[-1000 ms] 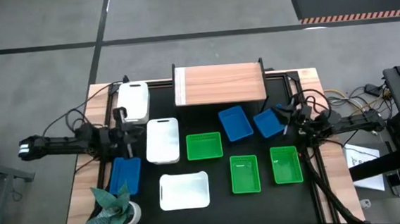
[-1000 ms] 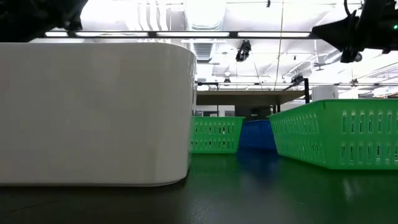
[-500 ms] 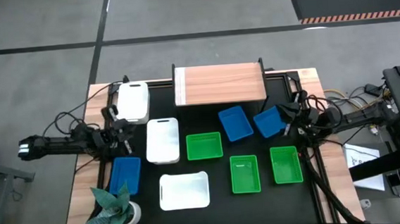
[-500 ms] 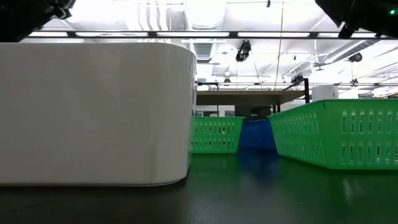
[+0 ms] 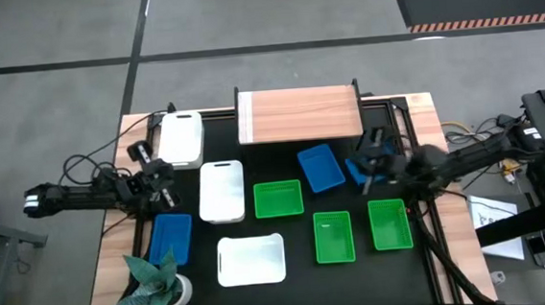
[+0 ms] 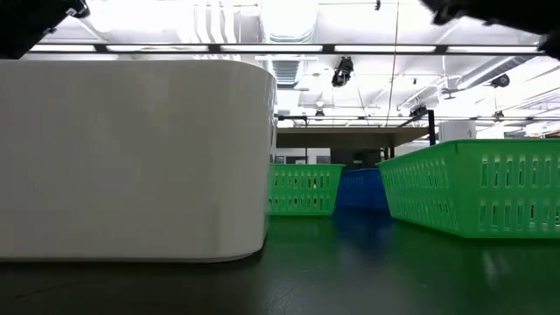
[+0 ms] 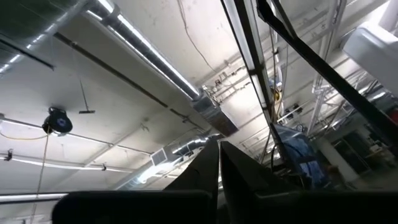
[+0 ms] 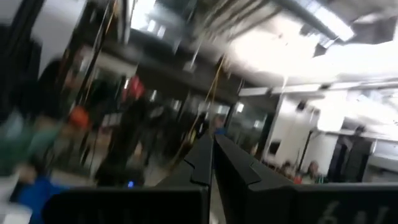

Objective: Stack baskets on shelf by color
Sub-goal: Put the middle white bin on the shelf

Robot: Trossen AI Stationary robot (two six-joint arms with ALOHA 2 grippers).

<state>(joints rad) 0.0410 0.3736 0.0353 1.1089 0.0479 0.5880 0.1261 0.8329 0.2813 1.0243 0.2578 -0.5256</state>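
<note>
The light-wood shelf [image 5: 299, 114] stands bare at the table's far edge. On the black top rest three white baskets [image 5: 221, 191], three blue baskets [image 5: 321, 167] and three green baskets [image 5: 333, 237], each on its bottom. My left gripper [image 5: 150, 164] [image 7: 219, 168] is shut and raised near the table's left edge, between the far white basket [image 5: 181, 138] and the near blue one [image 5: 170, 238]. My right gripper [image 5: 372, 151] [image 8: 211, 158] is shut and hangs over the right-hand blue basket [image 5: 359, 172], partly hiding it. Both wrist views look up into the room.
A potted green plant [image 5: 157, 286] stands at the near left corner. Cables lie along the table's left and right edges. In the low view a white basket [image 6: 131, 157] fills the left and a green basket [image 6: 472, 192] the right.
My right gripper has moved toward the table's left, from beside the right-hand blue basket to over it, as its arm swung toward the far edge. My left gripper has drifted a little toward the left and far edges. No basket has moved.
</note>
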